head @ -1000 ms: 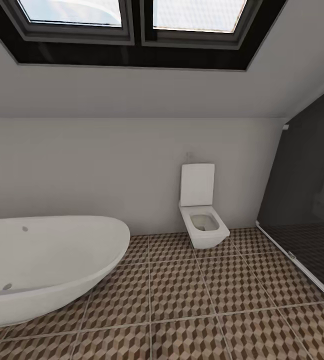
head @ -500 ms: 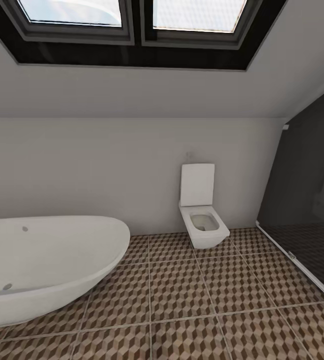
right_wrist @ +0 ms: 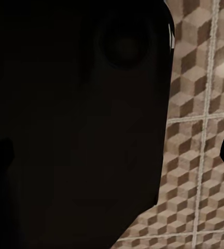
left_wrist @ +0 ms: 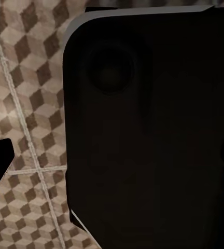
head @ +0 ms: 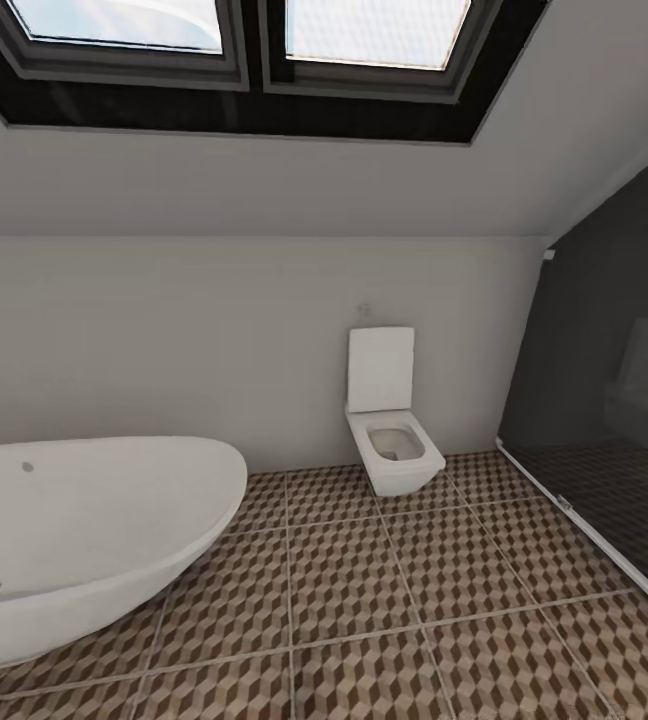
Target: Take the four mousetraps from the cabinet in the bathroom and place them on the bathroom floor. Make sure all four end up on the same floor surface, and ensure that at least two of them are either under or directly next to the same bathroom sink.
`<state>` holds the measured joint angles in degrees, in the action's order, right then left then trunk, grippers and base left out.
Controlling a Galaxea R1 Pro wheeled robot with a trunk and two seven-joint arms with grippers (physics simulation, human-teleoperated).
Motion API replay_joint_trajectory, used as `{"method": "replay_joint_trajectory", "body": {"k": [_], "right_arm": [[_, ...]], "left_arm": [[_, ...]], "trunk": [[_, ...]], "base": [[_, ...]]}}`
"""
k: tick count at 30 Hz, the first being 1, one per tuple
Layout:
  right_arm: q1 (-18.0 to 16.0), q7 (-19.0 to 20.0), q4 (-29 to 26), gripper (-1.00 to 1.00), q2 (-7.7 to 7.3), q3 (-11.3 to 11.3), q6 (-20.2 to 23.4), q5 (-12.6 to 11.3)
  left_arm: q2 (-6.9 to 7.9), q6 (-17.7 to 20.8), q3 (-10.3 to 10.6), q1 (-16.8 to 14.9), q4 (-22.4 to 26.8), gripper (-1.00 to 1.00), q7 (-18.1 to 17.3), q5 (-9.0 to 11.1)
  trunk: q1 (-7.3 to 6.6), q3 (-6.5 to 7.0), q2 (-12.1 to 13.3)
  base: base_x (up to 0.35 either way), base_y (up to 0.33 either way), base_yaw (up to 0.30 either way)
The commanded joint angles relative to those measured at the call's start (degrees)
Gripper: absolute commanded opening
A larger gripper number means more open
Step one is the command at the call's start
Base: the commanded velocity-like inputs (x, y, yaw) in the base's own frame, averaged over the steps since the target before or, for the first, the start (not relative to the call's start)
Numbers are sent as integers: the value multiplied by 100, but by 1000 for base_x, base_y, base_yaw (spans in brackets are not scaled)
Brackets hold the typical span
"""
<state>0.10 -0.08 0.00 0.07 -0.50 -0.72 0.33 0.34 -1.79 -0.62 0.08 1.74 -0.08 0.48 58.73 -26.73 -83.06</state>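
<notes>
From the head camera, the cube-patterned floor runs back to a pale wall. A white tub sits on it, and a toilet hangs on that wall, well apart from the tub. Beyond the toilet, away from the tub, stands a dark shower. Two skylights sit overhead.

At the left wrist, a dark body looms over the floor; I cannot tell how that gripper stands.

At the right wrist, a dark bulk blocks much of the floor; gripper state unclear.
</notes>
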Motion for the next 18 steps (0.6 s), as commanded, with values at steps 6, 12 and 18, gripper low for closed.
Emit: {"method": "replay_joint_trajectory", "body": {"k": [6,12,18], "right_arm": [[-1,-1,0,100,2,3,-8,-6],[-1,-1,0,100,0,5,-3,-12],[-1,-1,0,100,-5,6,0,-20]], "left_arm": [[-1,-14,-7,1,2,100,-1,5],[0,-14,-8,1,2,100,-1,5],[1,-14,-6,1,2,100,-1,5]], "trunk": [[0,11,-2],[0,27,-2],[0,38,-2]], "base": [[0,0,-256],[0,0,-278],[0,0,-287]]}}
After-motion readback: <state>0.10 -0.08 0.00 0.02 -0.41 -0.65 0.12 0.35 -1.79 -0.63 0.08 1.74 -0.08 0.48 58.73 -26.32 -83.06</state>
